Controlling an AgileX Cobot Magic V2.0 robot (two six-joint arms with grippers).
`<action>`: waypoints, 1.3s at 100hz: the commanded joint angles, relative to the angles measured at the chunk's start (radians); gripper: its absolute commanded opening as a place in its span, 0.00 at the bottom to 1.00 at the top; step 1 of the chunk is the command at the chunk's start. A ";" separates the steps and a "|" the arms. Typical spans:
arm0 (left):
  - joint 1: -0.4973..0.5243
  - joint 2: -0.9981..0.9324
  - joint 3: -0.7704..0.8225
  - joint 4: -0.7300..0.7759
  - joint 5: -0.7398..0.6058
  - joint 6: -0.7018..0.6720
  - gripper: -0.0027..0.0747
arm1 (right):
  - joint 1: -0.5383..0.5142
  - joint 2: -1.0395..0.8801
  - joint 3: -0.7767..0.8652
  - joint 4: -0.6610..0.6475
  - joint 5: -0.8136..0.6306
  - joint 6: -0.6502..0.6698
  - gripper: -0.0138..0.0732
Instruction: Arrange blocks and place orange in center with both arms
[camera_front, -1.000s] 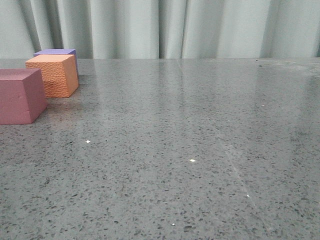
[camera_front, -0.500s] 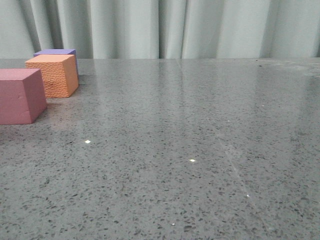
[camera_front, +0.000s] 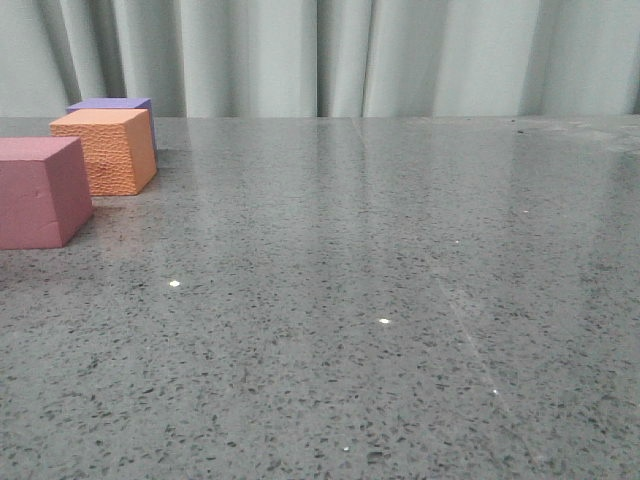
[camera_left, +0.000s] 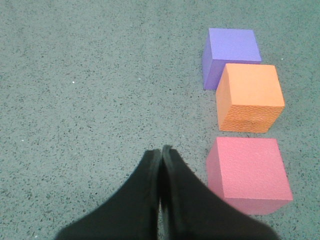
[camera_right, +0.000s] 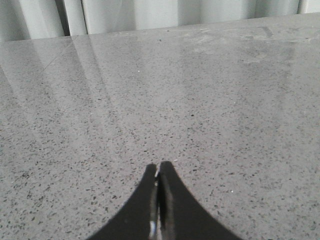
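Note:
Three foam cubes stand in a line at the table's left side. The pink-red cube (camera_front: 40, 190) is nearest, the orange pebbled cube (camera_front: 108, 150) is in the middle, the purple cube (camera_front: 115, 104) is farthest. In the left wrist view the purple cube (camera_left: 231, 56), the orange cube (camera_left: 250, 97) and the pink-red cube (camera_left: 248, 172) show the same line. My left gripper (camera_left: 161, 150) is shut and empty, above bare table beside the pink-red cube, not touching it. My right gripper (camera_right: 158, 166) is shut and empty over bare table. Neither gripper shows in the front view.
The speckled grey table (camera_front: 400, 300) stretches from the cubes to the right. A pale pleated curtain (camera_front: 330, 55) hangs behind its far edge.

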 joint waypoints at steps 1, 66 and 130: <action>0.001 -0.003 -0.026 0.037 -0.041 -0.006 0.01 | -0.007 -0.021 -0.014 -0.009 -0.084 -0.008 0.08; 0.284 -0.473 0.535 -0.318 -0.742 0.575 0.01 | -0.007 -0.021 -0.014 -0.009 -0.084 -0.008 0.08; 0.414 -0.906 0.893 -0.423 -0.815 0.577 0.01 | -0.007 -0.021 -0.014 -0.009 -0.084 -0.008 0.08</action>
